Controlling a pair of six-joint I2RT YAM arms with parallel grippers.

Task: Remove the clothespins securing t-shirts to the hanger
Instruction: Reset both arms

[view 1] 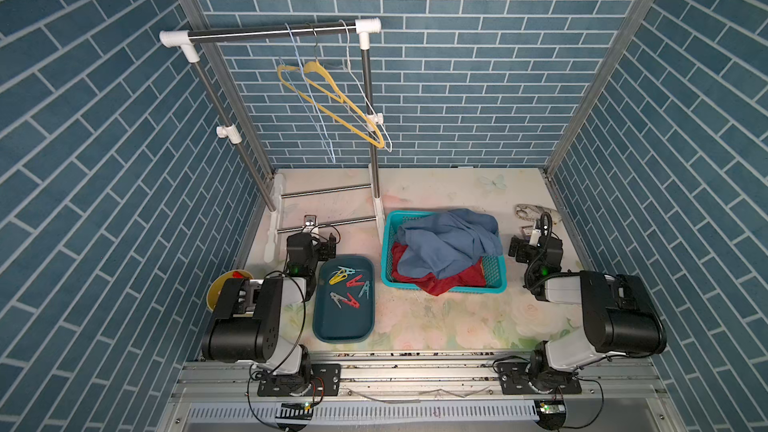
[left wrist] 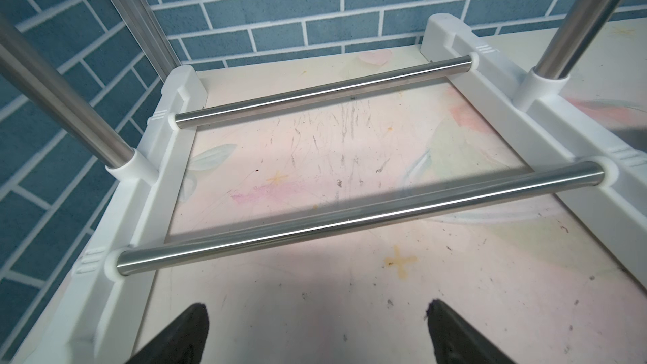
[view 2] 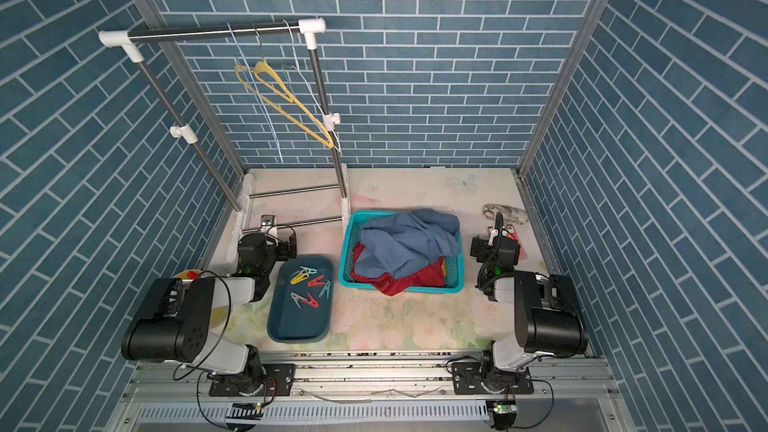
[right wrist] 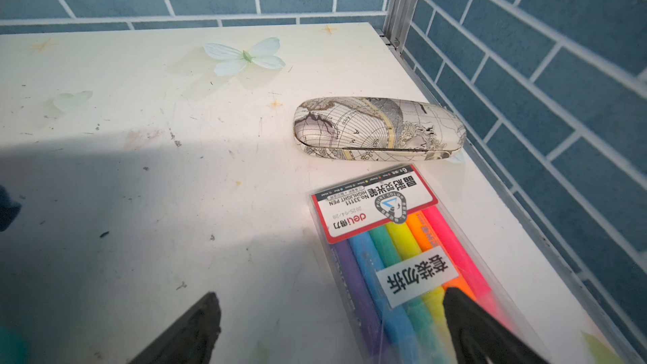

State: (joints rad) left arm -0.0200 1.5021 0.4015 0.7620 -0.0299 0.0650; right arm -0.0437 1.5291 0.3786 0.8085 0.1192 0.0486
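On the far-left rack (view 1: pixel 270 33), three hangers (view 1: pixel 332 97) hang bare in both top views, with no shirt and no pin on them as far as can be seen. Below, the left gripper (left wrist: pixel 315 309) points at the rack's base rails, its fingers spread wide and holding nothing.

Just right of that arm and nearer the front, all six clothespins (view 1: pixel 349 284) lie loose in the far half of a dark tray (view 1: pixel 328 326). They sit at mixed angles: yellow, red, teal and grey. Right again, the t-shirts (view 1: pixel 449 243) are heaped in a teal basket (view 1: pixel 388 243), blue on top, dark red spilling over the near rim and a sliver of orange-yellow at the right side.

At the far right, the right gripper (right wrist: pixel 331 294) hovers low over a highlighter pack (right wrist: pixel 385 211) beside a map-print case (right wrist: pixel 378 129), fingers likewise spread and empty.

The job looks finished, judging from the stripped hangers and the full count in the tray. If a pin did need fetching, the left arm is the closer one. The pins lie to the right of its fingers and behind them, so it would have to turn back from the rack. The right arm is well apart, beyond the basket.
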